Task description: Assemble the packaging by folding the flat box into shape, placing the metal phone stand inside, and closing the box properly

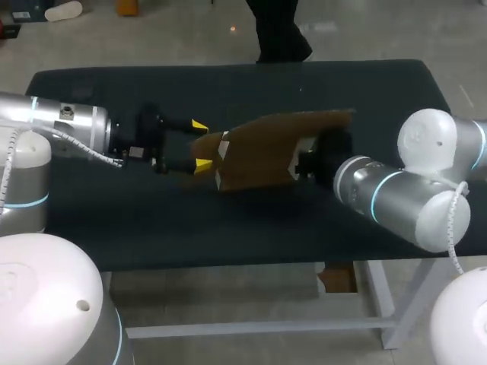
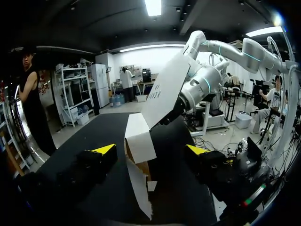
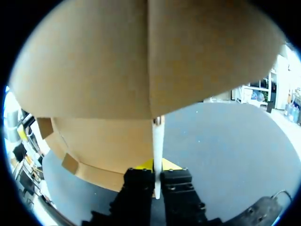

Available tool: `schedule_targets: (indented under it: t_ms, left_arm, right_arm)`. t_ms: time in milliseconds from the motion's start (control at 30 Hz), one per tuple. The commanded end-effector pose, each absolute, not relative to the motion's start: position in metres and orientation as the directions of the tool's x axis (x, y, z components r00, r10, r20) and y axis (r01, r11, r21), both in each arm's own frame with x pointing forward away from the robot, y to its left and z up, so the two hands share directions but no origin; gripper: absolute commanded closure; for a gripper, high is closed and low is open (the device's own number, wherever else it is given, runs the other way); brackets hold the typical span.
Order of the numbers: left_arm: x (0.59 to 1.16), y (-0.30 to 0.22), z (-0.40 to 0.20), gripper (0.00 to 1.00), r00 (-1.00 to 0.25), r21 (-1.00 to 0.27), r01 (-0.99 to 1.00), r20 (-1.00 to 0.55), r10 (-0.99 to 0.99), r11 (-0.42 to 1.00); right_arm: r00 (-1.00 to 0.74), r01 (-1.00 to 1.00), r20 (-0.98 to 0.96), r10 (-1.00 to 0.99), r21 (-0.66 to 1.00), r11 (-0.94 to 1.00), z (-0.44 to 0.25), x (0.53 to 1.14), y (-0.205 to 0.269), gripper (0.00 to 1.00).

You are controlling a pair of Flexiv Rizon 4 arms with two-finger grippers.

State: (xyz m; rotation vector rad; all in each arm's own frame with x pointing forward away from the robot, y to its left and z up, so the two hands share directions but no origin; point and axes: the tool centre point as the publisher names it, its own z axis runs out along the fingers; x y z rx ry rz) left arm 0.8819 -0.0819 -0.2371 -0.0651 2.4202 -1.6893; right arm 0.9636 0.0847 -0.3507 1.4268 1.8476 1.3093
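- The box (image 1: 266,144) is a brown, mostly flat piece of card held up over the middle of the tabletop (image 1: 228,220). It is not yet folded into shape.
- Its long axis runs across the tabletop from my right side toward my left, with the right-hand end angled a little farther back.
- The end toward my left has loose white flaps (image 2: 140,141) splaying open. One hangs down toward the tabletop, and I cannot tell whether it touches.
- My right pincer (image 3: 157,173) is clamped on the box. Both fingers pinch a thin edge of card from two sides, and the broad brown panels rise ahead of them.
- My left pincer (image 1: 202,144) is spread wide and grips nothing. Its two yellow tips sit to either side of the flapped end with a gap on each side, so the flaps are right at its mouth.
- The relation that matters is that the box lies straight ahead of my left pincer, end-on along its long axis, while my right arm carries the far part. The left arm is therefore the nearer one to the flaps.
- I judge the work to be at the folding stage. The next move probably asks my left pincer to take or push a flap while the right steadies the card.
- A risk is that the card twists in the right's narrow pinch.
- I do not see the metal phone stand in any view.
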Motion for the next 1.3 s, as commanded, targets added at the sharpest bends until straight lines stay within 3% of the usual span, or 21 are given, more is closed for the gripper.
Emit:
schedule_targets:
  t_ms: [33,500,633,1300]
  left_arm:
    - [0.875,-0.074,-0.235,0.0,-0.964,-0.932,0.073,-0.157,-0.214,0.354]
    - [0.881,-0.058,-0.229,0.0,-0.959,-0.934,0.066,-0.157,-0.238,0.351]
    - [0.881,-0.051,-0.226,0.0,-0.961,-0.924,0.051,-0.148,-0.234,0.378]
    - [0.889,-0.043,-0.224,0.0,-0.967,-0.895,0.043,-0.149,-0.207,0.445]
  right_arm:
    - [-0.514,0.493,0.277,0.812,0.87,0.016,-0.342,0.968,0.08,1.0]
    - [-0.604,0.482,0.354,0.714,0.876,-0.026,-0.343,0.962,0.078,1.0]
    - [-0.595,0.605,0.469,0.652,0.796,-0.021,-0.339,0.963,0.074,1.0]
    - [-0.586,0.64,0.496,0.641,0.768,-0.009,-0.334,0.965,0.072,1.0]
